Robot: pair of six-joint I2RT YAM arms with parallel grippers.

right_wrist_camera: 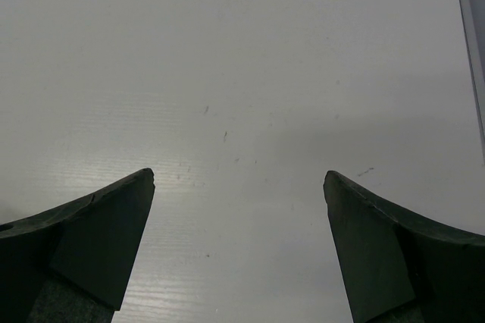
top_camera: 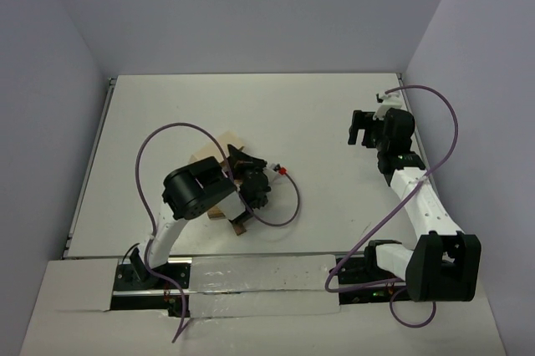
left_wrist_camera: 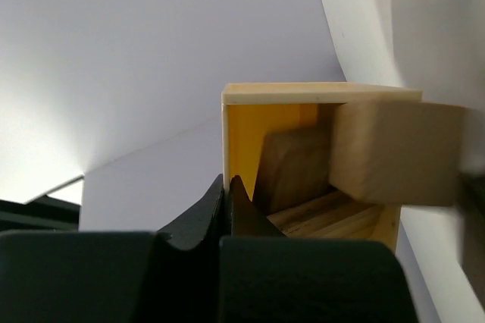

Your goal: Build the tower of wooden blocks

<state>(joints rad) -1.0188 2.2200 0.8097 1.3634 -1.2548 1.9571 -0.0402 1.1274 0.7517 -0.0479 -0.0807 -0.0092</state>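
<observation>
**Left gripper** (left_wrist_camera: 228,190)
- Fingers are pressed together, with only the thin edge of the box's left wall visible between them.
- The tips sit right at the left wall of the pale wooden box (left_wrist_camera: 318,93), whose open side faces the wrist camera.
- Cannot tell whether the tips touch that wall.

**Wood blocks, from the left wrist**
All lie ahead and to the right of the tips, all but the nearest inside the box's opening.
- One tan block (left_wrist_camera: 394,152) is nearest and blurred, far right of the tips, covering the box's right wall.
- One mid-brown block (left_wrist_camera: 292,167) leans behind it, just right of the tips.
- Streaked pieces (left_wrist_camera: 326,213) lie flat along the bottom, below the other two. There is at least one; an exact count is not readable.

**Top view**
- The left gripper (top_camera: 235,155) points into the box (top_camera: 213,147). There is one box.
- Behind the gripper, under its wrist, are one reddish-brown block (top_camera: 242,225) and one tan piece (top_camera: 218,212), near each other on the table (top_camera: 292,114).
- Both are mostly hidden by the arm. Cannot tell whether they are stacked as the tower.

**Right gripper** (right_wrist_camera: 239,179)
- Jaws are spread wide and hold nothing, over bare table (right_wrist_camera: 227,73).
- In the top view the right gripper (top_camera: 361,128) is well apart from every block. All of them lie off toward the left arm's side.
</observation>
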